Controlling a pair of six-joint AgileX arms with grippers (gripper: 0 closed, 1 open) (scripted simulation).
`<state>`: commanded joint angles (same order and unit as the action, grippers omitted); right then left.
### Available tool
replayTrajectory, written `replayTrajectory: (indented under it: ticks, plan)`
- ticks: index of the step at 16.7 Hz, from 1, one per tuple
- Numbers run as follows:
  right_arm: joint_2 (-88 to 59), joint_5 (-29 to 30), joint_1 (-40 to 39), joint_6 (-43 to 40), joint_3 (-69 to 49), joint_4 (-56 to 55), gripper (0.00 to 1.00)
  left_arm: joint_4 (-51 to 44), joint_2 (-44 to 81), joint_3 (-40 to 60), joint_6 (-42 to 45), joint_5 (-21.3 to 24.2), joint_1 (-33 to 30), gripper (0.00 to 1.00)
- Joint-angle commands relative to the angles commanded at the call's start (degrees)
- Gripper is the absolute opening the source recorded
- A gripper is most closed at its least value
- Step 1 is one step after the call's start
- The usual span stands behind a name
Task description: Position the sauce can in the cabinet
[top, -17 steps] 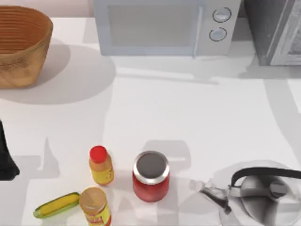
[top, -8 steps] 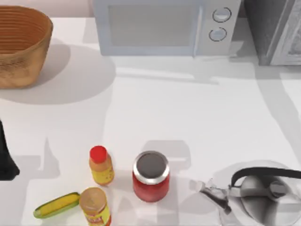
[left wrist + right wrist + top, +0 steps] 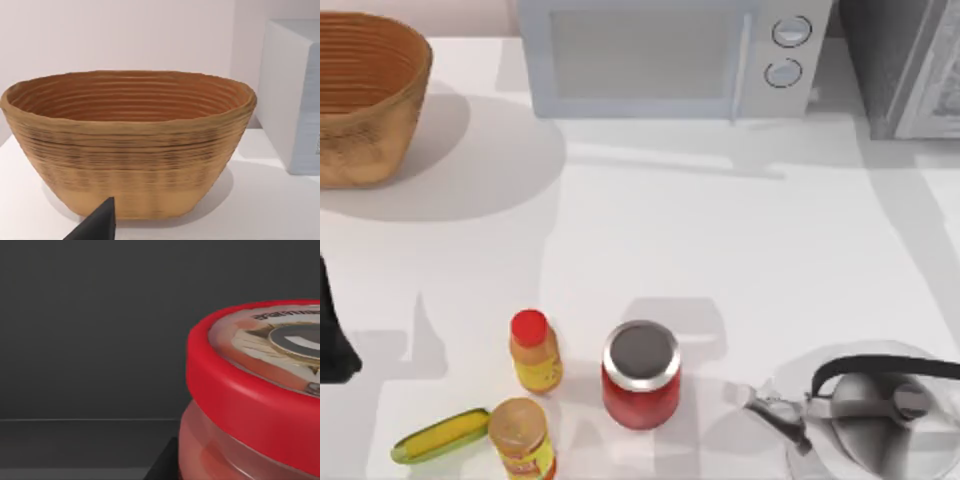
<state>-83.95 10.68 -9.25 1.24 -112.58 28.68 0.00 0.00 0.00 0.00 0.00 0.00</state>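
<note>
One item to locate first: where is the sauce can (image 3: 260, 390)? (Operator)

Directly in front of the right wrist camera, against a dark grey wall (image 3: 90, 340) with a level ledge line below it. Judged from that, the can is already within the cabinet (image 3: 905, 70), which stands at the table's (image 3: 720, 250) far right corner, beside the microwave (image 3: 660, 55). (Technician)

State of the right gripper (image 3: 162, 467)? (Operator)

A dark part of it shows just beside the can's base. Whether it grips the can cannot be told. (Technician)

Which relation governs the coming move? (Operator)

The can's long axis against the ledge. Its red rim slants across the ledge line; camera angle or real tilt cannot be separated. Confirm the base sits flat before any release. (Technician)

Room to move? (Operator)

Bare wall to one side of the can. Outside, the tabletop in front of the cabinet is open; the kettle (image 3: 880, 405) stands at the near right edge, well apart from the cabinet. (Technician)

Left gripper (image 3: 100, 225)? (Operator)

Parked at the table's left side, facing the basket (image 3: 125, 145). State cannot be told. (Technician)
</note>
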Motion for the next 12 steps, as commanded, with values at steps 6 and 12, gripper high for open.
replayTrajectory:
  ticks: [6,12]
  plan:
    - [-13.42,-2.42,1.24,-0.31,-10.61,-1.8,0.0,0.0,0.0,0.0,0.0,0.0,0.0,1.0]
    - [-22.92,-3.75,3.35,-0.13,-18.9,-3.75,0.0,0.0,0.0,0.0,0.0,0.0,0.0,1.0]
